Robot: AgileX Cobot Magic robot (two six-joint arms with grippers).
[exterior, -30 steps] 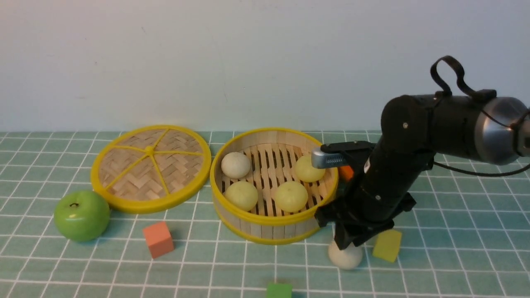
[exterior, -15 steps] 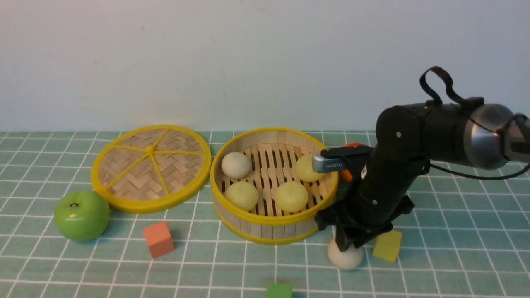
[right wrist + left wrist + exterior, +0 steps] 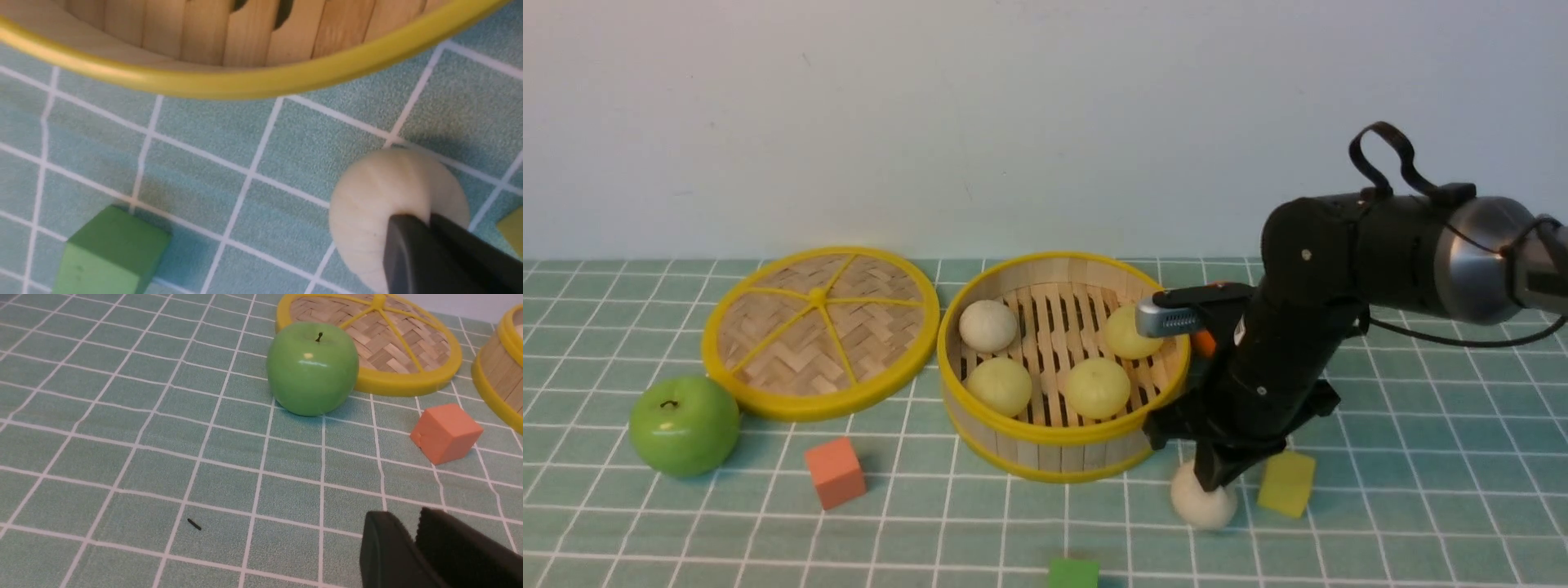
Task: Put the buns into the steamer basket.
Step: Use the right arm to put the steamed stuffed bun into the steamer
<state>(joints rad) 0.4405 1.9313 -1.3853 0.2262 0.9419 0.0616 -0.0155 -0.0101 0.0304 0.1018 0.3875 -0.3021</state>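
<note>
Last off-white bun (image 3: 1202, 505) sits on the surface just outside the steamer basket (image 3: 1045, 434), front-right of it. The right pincer (image 3: 1217, 483) is directly on top, clenched against its crown, not around it.

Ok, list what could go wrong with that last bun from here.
The right gripper looks closed on top of the off-white bun, not around it, so lifting may leave it on the table. The round bun could roll away toward the yellow cube. The arm sits close to the steamer basket wall and might nudge it.
</note>
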